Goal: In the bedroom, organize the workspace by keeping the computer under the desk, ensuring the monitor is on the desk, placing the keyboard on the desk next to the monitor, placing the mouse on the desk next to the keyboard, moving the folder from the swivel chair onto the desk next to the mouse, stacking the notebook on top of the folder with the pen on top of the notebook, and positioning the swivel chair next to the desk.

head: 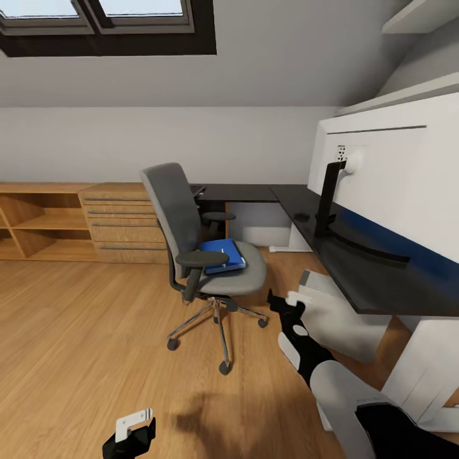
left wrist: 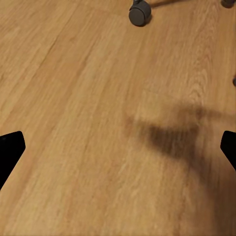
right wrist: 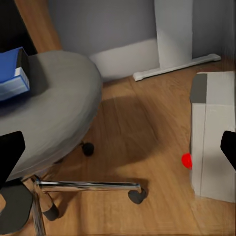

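Observation:
The grey swivel chair (head: pixel 191 248) stands on the floor left of the black desk (head: pixel 357 280), with the blue folder (head: pixel 224 254) lying on its seat (right wrist: pixel 54 108). The monitor (head: pixel 389 172) stands on the desk with its white back toward me. Beside its stand lies a small dark mouse (head: pixel 302 217). A flat dark keyboard edge (head: pixel 197 189) peeks out behind the chair back. The white computer (head: pixel 338 315) sits under the desk. My right gripper (head: pixel 277 301) hangs open between chair and computer (right wrist: pixel 214 137). My left gripper (head: pixel 134 433) is open over bare floor. Notebook and pen are out of view.
A light wood cabinet (head: pixel 121 223) with shelves lines the back wall at left. The chair's silver wheeled base (head: pixel 220 325) spreads over the floor, with one caster (left wrist: pixel 139 14) near my left gripper. A white desk leg (right wrist: pixel 174 34) stands behind the computer.

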Controlling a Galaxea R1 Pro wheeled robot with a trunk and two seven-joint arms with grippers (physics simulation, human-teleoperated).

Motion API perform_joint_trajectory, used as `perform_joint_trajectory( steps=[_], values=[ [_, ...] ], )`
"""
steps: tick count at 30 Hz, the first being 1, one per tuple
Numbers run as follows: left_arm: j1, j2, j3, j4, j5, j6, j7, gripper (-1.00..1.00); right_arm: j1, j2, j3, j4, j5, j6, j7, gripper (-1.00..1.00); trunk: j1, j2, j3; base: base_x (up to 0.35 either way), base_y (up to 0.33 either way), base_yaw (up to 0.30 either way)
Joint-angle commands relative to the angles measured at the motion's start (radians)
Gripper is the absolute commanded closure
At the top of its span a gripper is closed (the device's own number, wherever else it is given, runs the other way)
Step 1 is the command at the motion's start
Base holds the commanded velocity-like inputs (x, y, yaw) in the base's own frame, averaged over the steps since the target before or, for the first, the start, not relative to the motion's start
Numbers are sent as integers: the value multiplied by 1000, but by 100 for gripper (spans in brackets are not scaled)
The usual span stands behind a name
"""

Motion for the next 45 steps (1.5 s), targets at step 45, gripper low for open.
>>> perform_joint_trajectory(
  steps=[45],
  values=[
    [0, -2, -16, -1, 9, 0, 2, -100, -3, -31, -2, 6, -84, -49, -2, -100, 0, 0, -1, 129, 37, 0]
  ],
)
